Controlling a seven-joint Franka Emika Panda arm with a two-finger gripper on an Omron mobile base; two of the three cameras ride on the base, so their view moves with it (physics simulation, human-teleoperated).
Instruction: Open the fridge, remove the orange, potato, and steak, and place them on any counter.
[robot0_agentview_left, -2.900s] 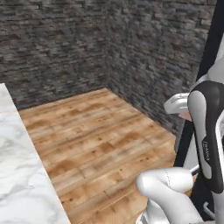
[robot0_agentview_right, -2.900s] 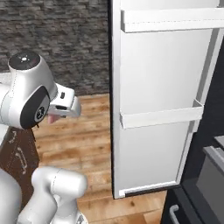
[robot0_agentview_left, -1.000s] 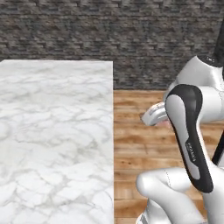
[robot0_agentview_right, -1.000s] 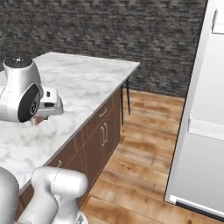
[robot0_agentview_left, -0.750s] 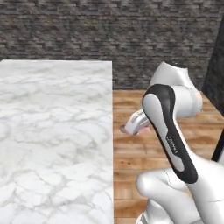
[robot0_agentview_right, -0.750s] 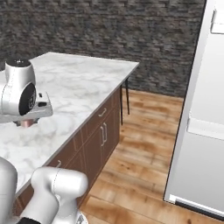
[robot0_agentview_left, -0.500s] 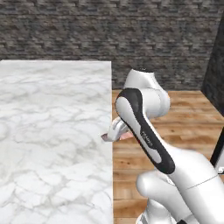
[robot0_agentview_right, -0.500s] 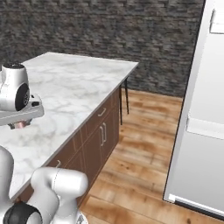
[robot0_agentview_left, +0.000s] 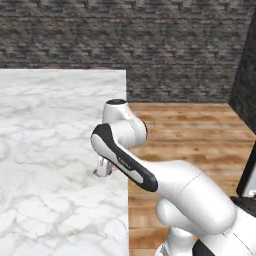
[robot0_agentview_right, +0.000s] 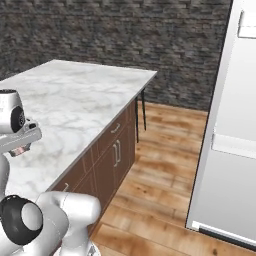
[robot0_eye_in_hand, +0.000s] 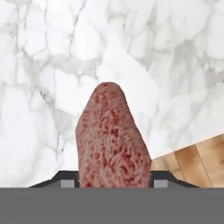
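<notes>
The steak, a pinkish-red slab, sticks out between my gripper's two fingers, which are shut on it. It hangs just above the white marble counter, close to the counter's edge. From the left base my gripper points down over the counter near its right edge, a bit of pink steak showing. From the right base the gripper is at the far left over the counter. The fridge door stands open at the right, light grey inside. The orange and the potato are out of view.
Brown cabinet drawers and doors run under the counter. Wooden floor lies between the counter and the fridge, and more floor right of the counter. A dark stone wall closes the back. Thin dark legs stand at the counter's far end.
The arm has swung left with the steak, from over the wooden floor to over the counter's edge. Before that the base turned from the fridge to face the counter.
</notes>
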